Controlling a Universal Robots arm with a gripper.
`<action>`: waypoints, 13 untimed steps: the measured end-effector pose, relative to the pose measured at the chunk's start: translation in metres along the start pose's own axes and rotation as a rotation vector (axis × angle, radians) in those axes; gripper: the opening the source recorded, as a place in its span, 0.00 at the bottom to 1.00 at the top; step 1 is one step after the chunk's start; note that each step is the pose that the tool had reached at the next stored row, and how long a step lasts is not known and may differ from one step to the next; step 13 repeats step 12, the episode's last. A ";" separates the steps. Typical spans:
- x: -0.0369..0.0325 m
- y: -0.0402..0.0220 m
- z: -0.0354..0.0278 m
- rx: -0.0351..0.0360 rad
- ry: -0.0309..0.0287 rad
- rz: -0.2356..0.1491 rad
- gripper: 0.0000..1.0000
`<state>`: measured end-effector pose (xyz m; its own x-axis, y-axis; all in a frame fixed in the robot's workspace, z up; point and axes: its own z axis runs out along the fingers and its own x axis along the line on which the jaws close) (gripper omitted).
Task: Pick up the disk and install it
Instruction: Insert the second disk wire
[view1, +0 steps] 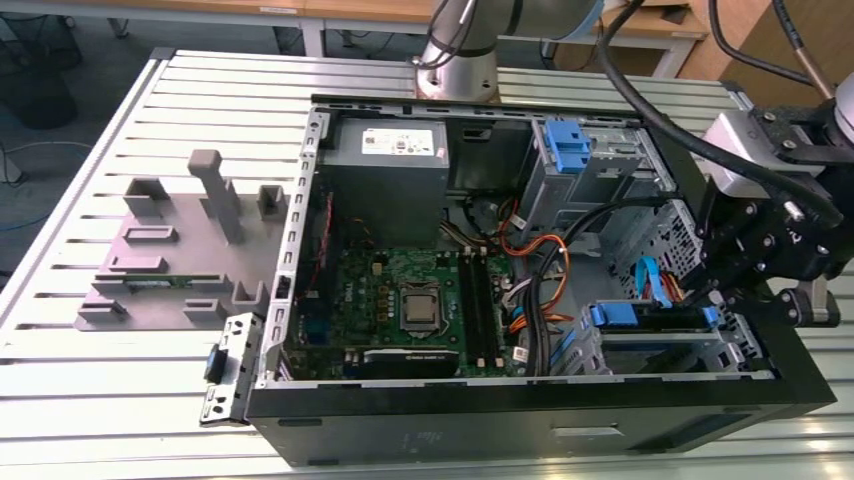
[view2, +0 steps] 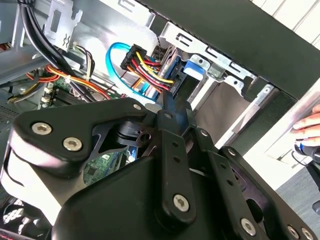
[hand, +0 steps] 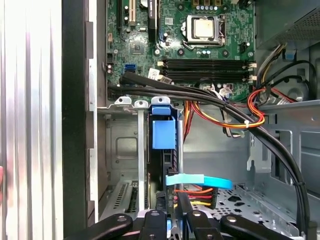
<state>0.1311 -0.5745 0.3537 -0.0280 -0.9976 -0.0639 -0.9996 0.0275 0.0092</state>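
The disk (view1: 654, 318) stands on edge in the lower drive cage at the front corner of the open computer case, on the exterior view's right. Its blue side rail (hand: 163, 132) shows in the first wrist view, and the blue end (view2: 192, 69) in the second wrist view. My black gripper (view1: 714, 298) reaches down at the cage's outer end. Its two fingers (view2: 172, 107) lie close together along the disk's thin edge, shut on the disk (hand: 170, 175). A blue data cable (hand: 200, 180) and coloured power wires (view2: 150, 70) run right beside the fingertips.
The case holds a grey power-supply box (view1: 387, 150), a motherboard (view1: 414, 300), a tall blue clip (view1: 567, 150) in the upper bay and black cable bundles (view1: 574, 215). A grey fixture (view1: 174, 250) sits on the slatted table. A person's hand (view2: 307, 125) is beside the case.
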 end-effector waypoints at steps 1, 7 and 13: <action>-0.0001 0.0000 -0.0017 0.0000 -0.0001 0.000 0.24; -0.0005 0.0001 -0.0069 0.0000 -0.0001 0.000 0.24; -0.0005 0.0001 -0.0073 0.0000 0.0002 0.000 0.24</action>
